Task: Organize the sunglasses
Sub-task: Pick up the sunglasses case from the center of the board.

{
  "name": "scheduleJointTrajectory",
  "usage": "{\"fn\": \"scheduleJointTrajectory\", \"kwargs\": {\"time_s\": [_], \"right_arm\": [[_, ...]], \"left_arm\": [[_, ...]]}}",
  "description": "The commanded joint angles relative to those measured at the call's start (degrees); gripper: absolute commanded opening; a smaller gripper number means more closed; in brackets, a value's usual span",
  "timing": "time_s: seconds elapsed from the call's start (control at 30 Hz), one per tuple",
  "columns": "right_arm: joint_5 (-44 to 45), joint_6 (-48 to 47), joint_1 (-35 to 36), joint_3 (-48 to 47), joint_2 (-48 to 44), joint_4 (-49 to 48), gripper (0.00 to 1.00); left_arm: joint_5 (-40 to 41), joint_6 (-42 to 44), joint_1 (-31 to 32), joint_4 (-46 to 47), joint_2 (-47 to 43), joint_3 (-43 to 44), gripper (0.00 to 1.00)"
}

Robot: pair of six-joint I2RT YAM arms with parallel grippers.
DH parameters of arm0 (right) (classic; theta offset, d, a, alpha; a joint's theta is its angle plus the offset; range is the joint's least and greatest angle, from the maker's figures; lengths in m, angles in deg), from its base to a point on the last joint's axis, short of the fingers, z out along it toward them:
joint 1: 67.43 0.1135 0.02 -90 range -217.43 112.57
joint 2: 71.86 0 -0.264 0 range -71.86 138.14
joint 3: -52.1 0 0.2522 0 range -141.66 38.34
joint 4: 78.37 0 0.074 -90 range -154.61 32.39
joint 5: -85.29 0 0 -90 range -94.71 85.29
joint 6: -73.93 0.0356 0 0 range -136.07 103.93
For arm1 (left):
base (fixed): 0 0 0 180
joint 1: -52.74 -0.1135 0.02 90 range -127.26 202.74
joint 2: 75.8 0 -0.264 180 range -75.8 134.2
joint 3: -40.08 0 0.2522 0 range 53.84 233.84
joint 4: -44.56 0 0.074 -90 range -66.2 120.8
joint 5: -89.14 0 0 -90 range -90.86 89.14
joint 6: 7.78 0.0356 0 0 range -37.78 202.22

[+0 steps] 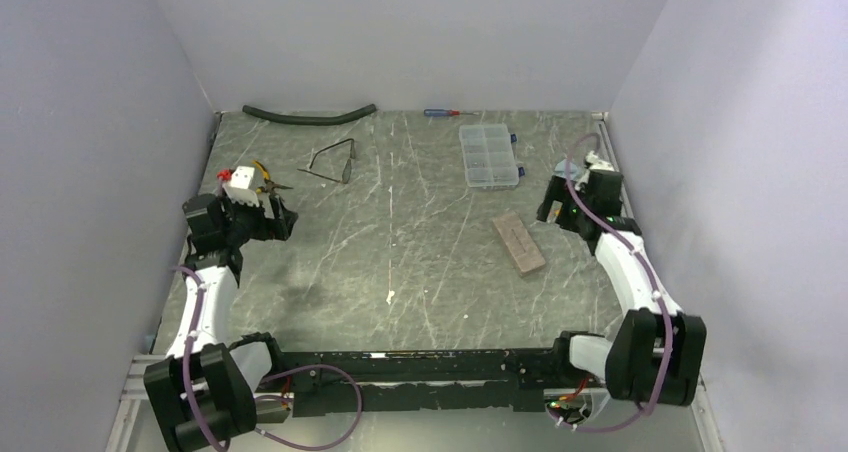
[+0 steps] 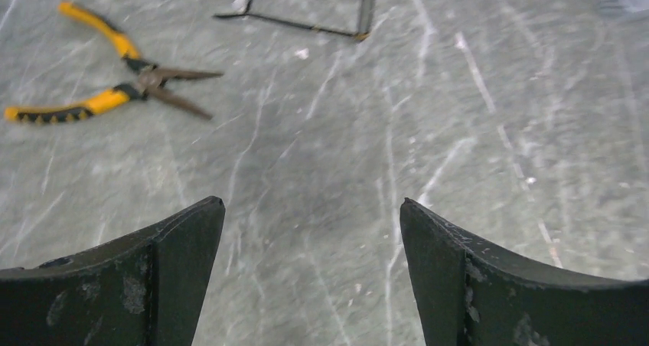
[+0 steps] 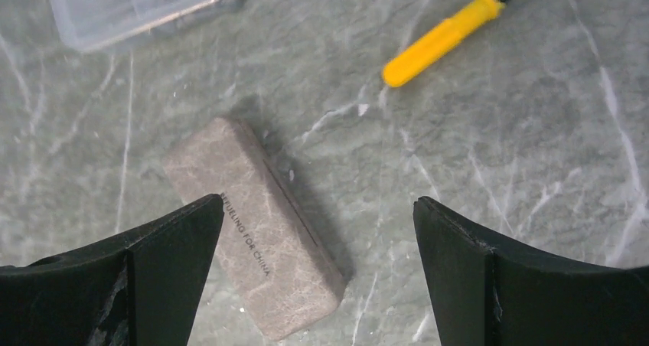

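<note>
The sunglasses (image 1: 333, 162), thin dark wire frames with their arms unfolded, lie on the table at the back left. Their lower part shows at the top of the left wrist view (image 2: 306, 26). My left gripper (image 1: 281, 218) is open and empty above bare table, near and to the left of the sunglasses; its jaws stand wide apart (image 2: 312, 204). The brown case (image 1: 518, 242) lies shut at the right centre. My right gripper (image 1: 549, 208) is open and empty, hovering behind and to the right of the case (image 3: 256, 235), whose near end sits by the left finger (image 3: 176, 262).
Yellow-handled pliers (image 1: 265, 177) lie left of the sunglasses, also in the left wrist view (image 2: 115, 93). A clear organizer box (image 1: 488, 155), a small screwdriver (image 1: 440, 113) and a black hose (image 1: 308, 116) lie at the back. A yellow tool handle (image 3: 444, 38) lies beyond the case.
</note>
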Motion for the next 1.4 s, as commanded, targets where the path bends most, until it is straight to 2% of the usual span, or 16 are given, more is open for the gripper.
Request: {"fn": "scheduleJointTrajectory", "kwargs": {"time_s": [0.0,0.07,0.17,0.3,0.67,0.93,1.1,1.17,1.27,1.37], "right_arm": [[10.0,-10.5,9.7,-6.8,5.3,8.9,1.0],[8.9,-13.5,12.9,-8.7,8.4,10.6,1.0],[4.4,-16.5,14.8,-12.4,13.5,14.4,0.99],[8.5,-18.7,18.1,-15.2,18.9,17.0,1.0],[7.5,-19.1,21.6,-16.2,26.0,16.2,0.99],[8.5,-18.7,21.5,-15.7,27.5,14.9,0.79],[9.9,-18.6,21.6,-15.8,28.5,14.7,0.77],[9.4,-18.5,21.6,-15.9,28.3,14.6,0.67],[7.8,-18.7,21.5,-16.5,27.3,15.1,0.46],[0.6,-20.0,21.6,-18.4,25.3,16.4,0.3]], "left_arm": [[-10.7,-3.4,1.4,-5.2,1.6,5.3,0.89],[-9.9,-7.6,1.6,-4.7,1.8,5.4,0.89],[-9.3,-9.1,1.7,-2.9,1.4,4.3,0.91],[-9.2,-7.8,1.7,-3.0,1.2,3.8,0.93],[-8.8,-6.9,1.7,-2.7,1.2,3.5,0.94],[-9.4,-6.9,1.7,-2.4,1.5,3.7,0.93],[-9.2,-6.8,1.7,-2.4,1.5,3.8,0.93],[-9.4,-6.7,1.7,-2.8,1.6,4.1,0.92],[-11.1,-6.7,1.7,-3.0,1.5,4.6,0.92],[-13.9,-8.0,1.7,-1.8,1.6,4.8,0.9]]}}
